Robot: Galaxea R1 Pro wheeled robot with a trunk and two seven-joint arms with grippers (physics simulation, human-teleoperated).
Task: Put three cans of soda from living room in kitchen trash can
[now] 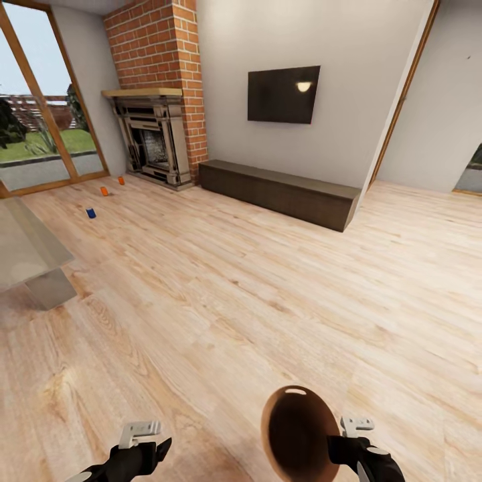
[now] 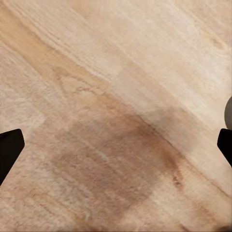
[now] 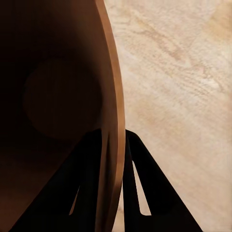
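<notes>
Three cans of soda stand far off on the plank floor near the fireplace: an orange can (image 1: 121, 180), a second orange can (image 1: 104, 191) and a blue can (image 1: 91, 213). Low in the head view, my right gripper (image 1: 337, 444) holds the copper-brown trash can (image 1: 294, 428) tilted, its dark inside facing the camera. In the right wrist view the right gripper (image 3: 115, 169) is shut on the trash can's (image 3: 58, 96) rim wall, one finger inside and one outside. My left gripper (image 1: 148, 443) hangs over bare floor; the left wrist view shows this gripper (image 2: 116, 145) open and holding nothing.
A red brick chimney (image 1: 164, 47) over a dark fireplace (image 1: 152, 144) stands at the back left, beside wood-framed glass doors (image 1: 40, 127). A wall TV (image 1: 283, 94) hangs above a long low dark bench (image 1: 281, 193). A pale block-like piece of furniture (image 1: 30, 258) juts in at left.
</notes>
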